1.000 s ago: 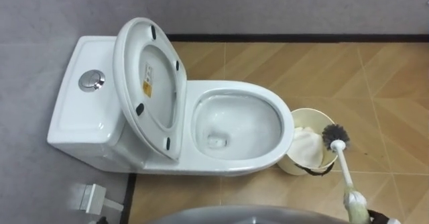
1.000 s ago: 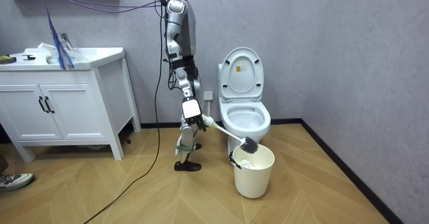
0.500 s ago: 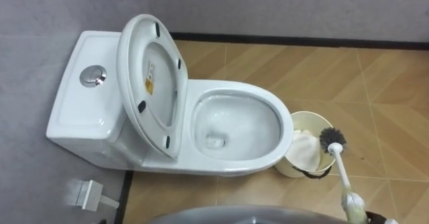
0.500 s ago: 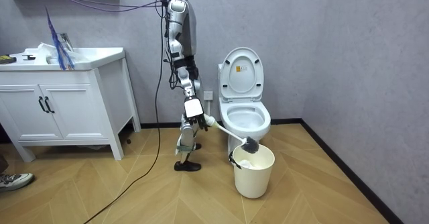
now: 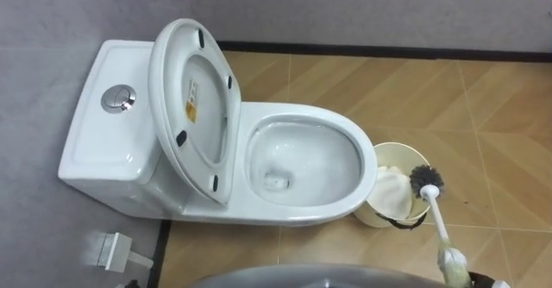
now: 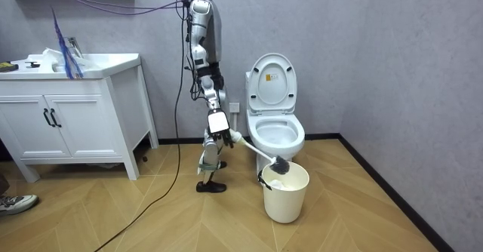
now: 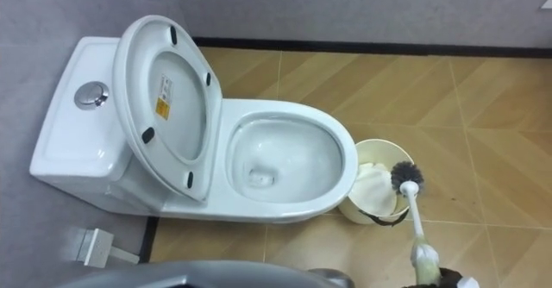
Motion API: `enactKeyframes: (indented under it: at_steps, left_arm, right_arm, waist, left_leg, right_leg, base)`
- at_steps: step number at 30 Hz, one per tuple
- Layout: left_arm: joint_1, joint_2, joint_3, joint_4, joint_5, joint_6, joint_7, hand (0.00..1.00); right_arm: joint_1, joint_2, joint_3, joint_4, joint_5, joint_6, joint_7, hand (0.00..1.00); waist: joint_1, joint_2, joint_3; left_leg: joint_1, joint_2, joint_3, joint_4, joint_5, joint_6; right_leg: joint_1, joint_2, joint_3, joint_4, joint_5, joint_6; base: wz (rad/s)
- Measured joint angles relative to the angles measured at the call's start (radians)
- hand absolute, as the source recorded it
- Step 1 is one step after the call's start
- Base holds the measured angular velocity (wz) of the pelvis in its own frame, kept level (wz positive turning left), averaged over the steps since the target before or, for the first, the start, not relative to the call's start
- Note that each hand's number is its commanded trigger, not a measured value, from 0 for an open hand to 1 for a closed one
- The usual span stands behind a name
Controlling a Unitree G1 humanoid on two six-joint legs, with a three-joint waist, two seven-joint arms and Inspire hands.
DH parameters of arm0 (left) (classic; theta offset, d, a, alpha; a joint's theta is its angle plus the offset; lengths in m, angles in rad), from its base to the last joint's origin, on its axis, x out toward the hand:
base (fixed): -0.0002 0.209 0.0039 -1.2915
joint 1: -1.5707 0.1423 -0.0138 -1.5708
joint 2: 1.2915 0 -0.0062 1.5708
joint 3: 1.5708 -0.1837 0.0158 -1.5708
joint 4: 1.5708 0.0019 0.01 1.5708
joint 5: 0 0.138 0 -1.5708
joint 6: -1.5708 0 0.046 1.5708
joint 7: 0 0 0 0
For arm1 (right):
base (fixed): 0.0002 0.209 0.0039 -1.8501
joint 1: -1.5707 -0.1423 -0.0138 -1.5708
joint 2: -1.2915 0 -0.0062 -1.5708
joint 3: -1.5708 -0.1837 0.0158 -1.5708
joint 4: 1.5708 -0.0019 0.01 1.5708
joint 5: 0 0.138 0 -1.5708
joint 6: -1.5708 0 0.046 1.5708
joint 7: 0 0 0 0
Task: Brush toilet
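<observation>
**Left.** The tank [image 5: 99, 128] stands against the wall. The lid [image 5: 194, 107] is raised and leans back towards the tank.

**Centre.** The bowl [image 5: 306, 160] is open and unobstructed. No brushing is under way in it.

**Right.** The bucket [image 5: 398, 143] sits on the floor just beside the bowl's front, with a white cloth [image 5: 392, 189] inside. The brush [image 5: 438, 223] has its dark head over the bucket's far rim. Whether the head touches the rim cannot be told. The handle runs down to the lower right, where the right robot hand [image 6: 220, 135] is closed round its end.

**Risks.**
- The head must cross the bucket's rim to reach the bowl. A low sweep could snag the rim or the cloth and tip the bucket.
- The grip is at the very end of a long handle, so control of the head is weak. The head may strike the bowl's edge, or the handle may twist in the hold.
- A high swing could knock the lid down onto the bowl.
</observation>
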Motion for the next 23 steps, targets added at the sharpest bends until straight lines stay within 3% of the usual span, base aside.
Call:
enactKeyframes:
  at_steps: [10, 23]
  left_arm:
    - [0.001, 0.000, 0.001, 0.000, 0.001, 0.002, 0.000, 0.00]
    - [0.015, -0.008, 0.020, -0.001, 0.015, 0.009, -0.020, 0.00]
  right_arm:
    - [-0.022, 0.000, 0.015, 0.067, 0.003, 0.012, 0.033, 0.00]
    - [-0.009, 0.006, -0.005, 0.103, 0.201, 0.044, 0.107, 0.00]
  waist:
    - [0.000, 0.000, 0.0006]
    - [-0.001, 0.002, 0.0026]
  left_leg:
    - [0.001, 0.000, 0.000, 0.000, 0.000, 0.000]
    - [0.004, 0.000, -0.015, 0.003, 0.000, 0.000]
  right_leg:
    - [0.000, 0.000, 0.000, 0.003, 0.000, 0.000]
    - [0.013, -0.007, -0.022, 0.001, -0.001, 0.001]
  base:
    - [0.00]
    - [0.04]
